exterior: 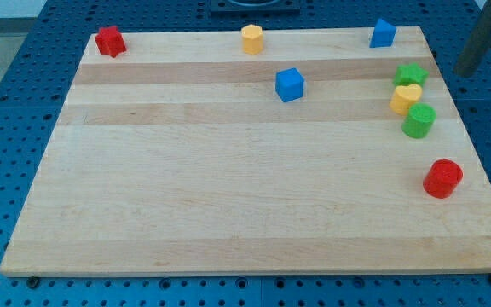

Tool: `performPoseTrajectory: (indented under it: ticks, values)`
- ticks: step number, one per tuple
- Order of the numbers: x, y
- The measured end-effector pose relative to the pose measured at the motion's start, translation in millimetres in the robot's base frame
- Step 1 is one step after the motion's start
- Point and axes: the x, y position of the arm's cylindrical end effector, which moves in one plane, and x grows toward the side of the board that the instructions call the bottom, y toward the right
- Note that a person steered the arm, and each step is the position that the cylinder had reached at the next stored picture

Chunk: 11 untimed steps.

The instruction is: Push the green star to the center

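The green star [411, 75] lies near the right edge of the wooden board [228, 196], in the upper part. A yellow heart-like block [406, 98] touches it just below. A round green block [418, 121] sits right below the yellow one. My tip [467, 72] is off the board, over the blue perforated table, to the right of the green star with a gap between them. The dark rod leans up towards the view's top right corner.
A blue cube [289, 84] lies left of the green star. A blue block [383, 34], a yellow block [252, 38] and a red block [109, 41] line the top edge. A red cylinder [442, 178] sits at the right edge, lower down.
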Motion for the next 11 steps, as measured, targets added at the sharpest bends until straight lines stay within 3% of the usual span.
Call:
performPoseTrajectory:
  ticks: [5,8,10,11]
  values:
    - [9.9,-39.8]
    - [7.7,-127.4]
    - [50.3,-187.3]
    - [74.3,-187.3]
